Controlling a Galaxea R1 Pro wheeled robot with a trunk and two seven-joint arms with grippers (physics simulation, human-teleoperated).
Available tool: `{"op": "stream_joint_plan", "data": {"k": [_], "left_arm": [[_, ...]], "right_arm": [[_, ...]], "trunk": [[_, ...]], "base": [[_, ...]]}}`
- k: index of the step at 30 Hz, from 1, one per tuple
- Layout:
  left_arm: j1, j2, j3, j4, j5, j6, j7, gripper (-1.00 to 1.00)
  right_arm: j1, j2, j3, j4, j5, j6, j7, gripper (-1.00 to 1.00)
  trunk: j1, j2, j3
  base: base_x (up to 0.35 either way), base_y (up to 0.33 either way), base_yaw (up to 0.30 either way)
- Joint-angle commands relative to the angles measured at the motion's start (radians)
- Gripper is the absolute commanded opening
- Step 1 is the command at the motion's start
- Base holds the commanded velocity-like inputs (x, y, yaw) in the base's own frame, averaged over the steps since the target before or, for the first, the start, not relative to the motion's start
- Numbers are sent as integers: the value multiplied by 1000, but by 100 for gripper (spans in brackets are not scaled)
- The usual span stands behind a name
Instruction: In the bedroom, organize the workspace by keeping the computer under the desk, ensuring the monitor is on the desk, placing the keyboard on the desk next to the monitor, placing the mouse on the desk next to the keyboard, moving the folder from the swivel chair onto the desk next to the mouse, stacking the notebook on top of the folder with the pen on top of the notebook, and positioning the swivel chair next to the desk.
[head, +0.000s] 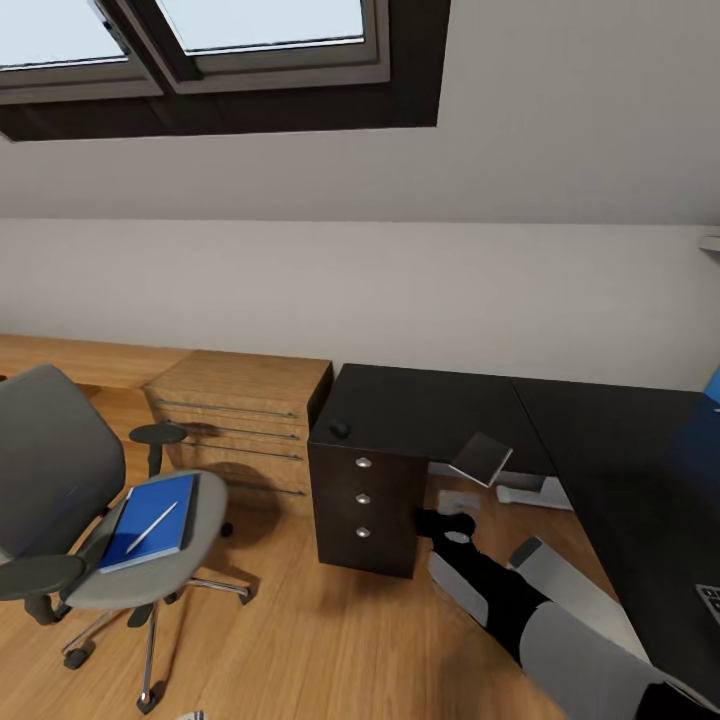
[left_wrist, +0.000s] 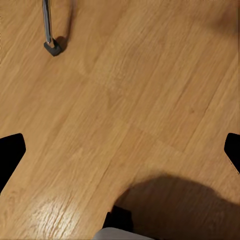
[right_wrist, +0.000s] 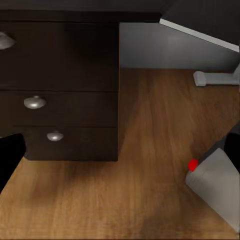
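Looks like you're reaching your right gripper (head: 447, 524) up toward the desk top, probably going after the notebook at its edge; below is the computer (right_wrist: 216, 182), the pale case with the red light lying low on the wood just right of the three-drawer unit (head: 365, 495). Its fingers are spread wide, holding nothing. The left gripper (left_wrist: 120, 150) is hanging over bare floor, also wide open and empty. The mouse (head: 340, 429) is sitting on the desk's left end. The folder (head: 150, 520) with the pen (head: 152, 527) on it is waiting on the swivel chair (head: 60, 480), far left. Sloped attic walls, skylight overhead.
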Motion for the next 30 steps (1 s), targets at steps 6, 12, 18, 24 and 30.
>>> {"op": "stream_joint_plan", "data": {"k": [6, 12, 18, 24, 30], "left_arm": [[0, -11, -8, -3, -3, -56, -4, 100], [0, -66, -82, -250, -2, 114, -2, 100], [0, -94, -93, -528, 0, 489, -2, 100], [0, -101, -92, -691, 4, 631, -5, 100], [0, -100, -90, -702, 2, 651, -3, 100]], "right_arm": [[-9, -2, -194, -105, -7, 223, -22, 100], [-9, -1, -222, -115, -7, 244, -27, 100], [-9, 0, -224, -115, -6, 245, -29, 100], [-7, 0, -224, -112, -3, 245, -27, 100], [-6, 0, -222, -113, 2, 246, -25, 100]], "trunk": [[0, -1, -1], [0, -1, -1], [0, -1, -1], [0, -1, -1], [0, -1, -2]], "base": [[153, 0, 0], [311, 0, 0], [327, 0, 62], [303, 95, 208], [271, 199, 101]]}}
